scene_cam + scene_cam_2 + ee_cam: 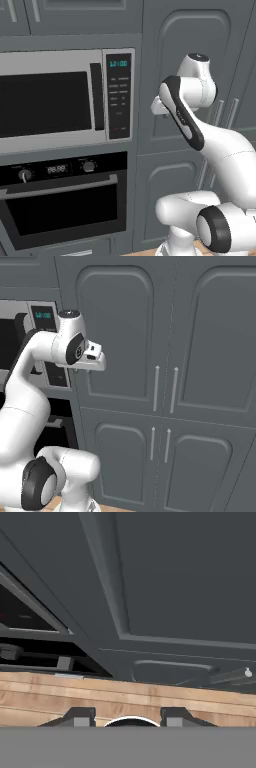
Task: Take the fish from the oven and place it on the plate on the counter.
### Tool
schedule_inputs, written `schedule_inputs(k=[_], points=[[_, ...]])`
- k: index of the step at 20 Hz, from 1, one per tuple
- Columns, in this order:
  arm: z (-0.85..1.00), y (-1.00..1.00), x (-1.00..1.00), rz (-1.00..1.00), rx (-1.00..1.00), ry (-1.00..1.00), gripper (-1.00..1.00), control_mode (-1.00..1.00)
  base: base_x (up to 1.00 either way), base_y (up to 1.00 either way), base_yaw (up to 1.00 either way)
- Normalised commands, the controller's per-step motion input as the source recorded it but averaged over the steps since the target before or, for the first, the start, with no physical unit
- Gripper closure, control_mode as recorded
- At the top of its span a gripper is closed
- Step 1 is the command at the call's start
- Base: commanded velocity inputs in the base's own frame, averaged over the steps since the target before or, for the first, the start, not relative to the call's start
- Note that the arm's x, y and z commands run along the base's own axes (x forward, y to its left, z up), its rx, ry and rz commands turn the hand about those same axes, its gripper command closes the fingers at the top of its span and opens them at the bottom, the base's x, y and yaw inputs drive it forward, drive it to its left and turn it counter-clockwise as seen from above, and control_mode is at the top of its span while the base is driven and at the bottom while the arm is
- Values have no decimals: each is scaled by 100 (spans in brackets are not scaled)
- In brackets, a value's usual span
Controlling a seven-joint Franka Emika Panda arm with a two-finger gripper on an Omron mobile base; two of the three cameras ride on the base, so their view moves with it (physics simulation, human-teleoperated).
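Your arm (210, 145) is folded up high in front of the dark grey cabinet doors (165, 376), its wrist level with the silver microwave (65, 100) and just right of that appliance's keypad. The oven (62, 200) sits directly under the microwave, lower left in the left base view; its black glass door is shut flat, the long silver bar handle (60, 187) runs across the top of the door, and the knob-and-display panel sits above it. In the hand view your end effector (129, 716) looks down past the cabinet fronts to a strip of wooden floor (125, 697), and its two dark fingertips (80, 716) stand apart with a gap between them and nothing in it. With the door closed, you cannot see inside the oven. In the right base view the tall cabinet doors carry slim vertical silver handles (156, 388).
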Motion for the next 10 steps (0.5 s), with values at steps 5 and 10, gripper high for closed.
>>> schedule_inputs(k=[5,10], points=[[-6,19,-24,2,-4,0,-100,-100,0,0,0],[-4,78,-39,29,-14,-3,-100,-100,0,0,0]])
